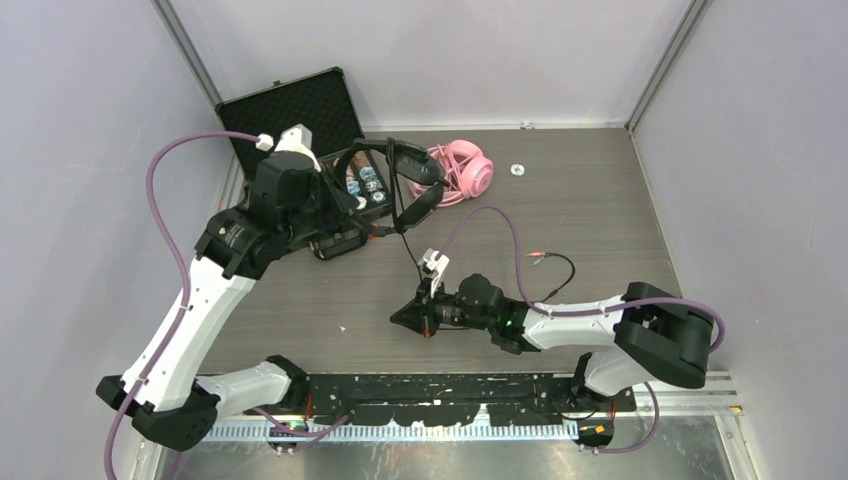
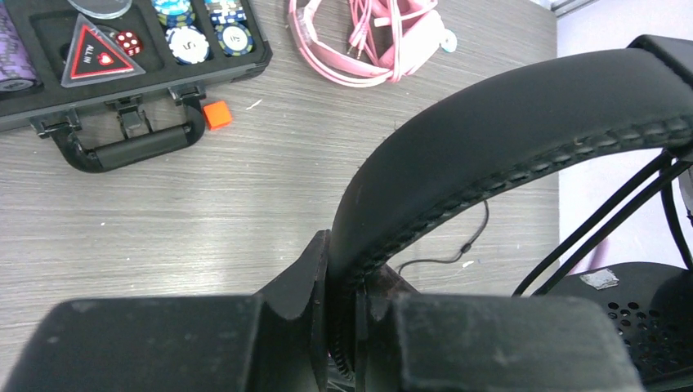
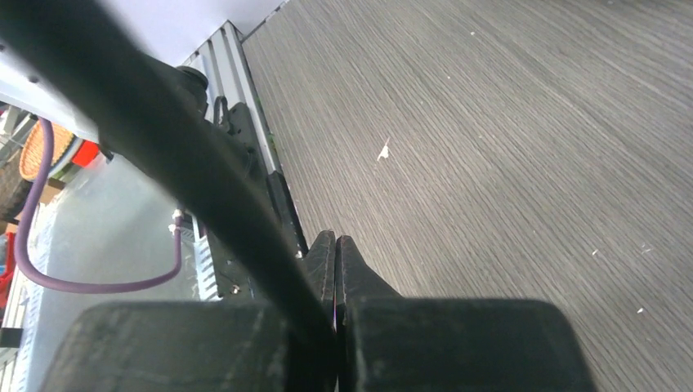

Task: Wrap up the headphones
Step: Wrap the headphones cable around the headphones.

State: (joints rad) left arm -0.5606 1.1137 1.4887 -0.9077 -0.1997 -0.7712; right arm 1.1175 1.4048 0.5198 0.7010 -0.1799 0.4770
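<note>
**A:** Left wrist view, close in: the left claw (image 2: pixel 347 286) is clenched on the black headset (image 2: pixel 507 122) by its headband.

**B:** Overhead adds the black cable (image 3: pixel 204 196) dropping to the right claw (image 3: pixel 336 245), which is pinched on it. The pink headset (image 1: pixel 465 170) lies on the table beyond the left claw.

Surface: grey wood-grain table (image 1: pixel 620 230). Far left: open black case (image 1: pixel 296 112), orange cube (image 2: pixel 217 114) just beside its handle. Far edge: pink headphones (image 1: pixel 466 170), small white disc (image 1: pixel 517 169) near them. End of thin black cable (image 1: pixel 563 259) lies centre-right.
</note>
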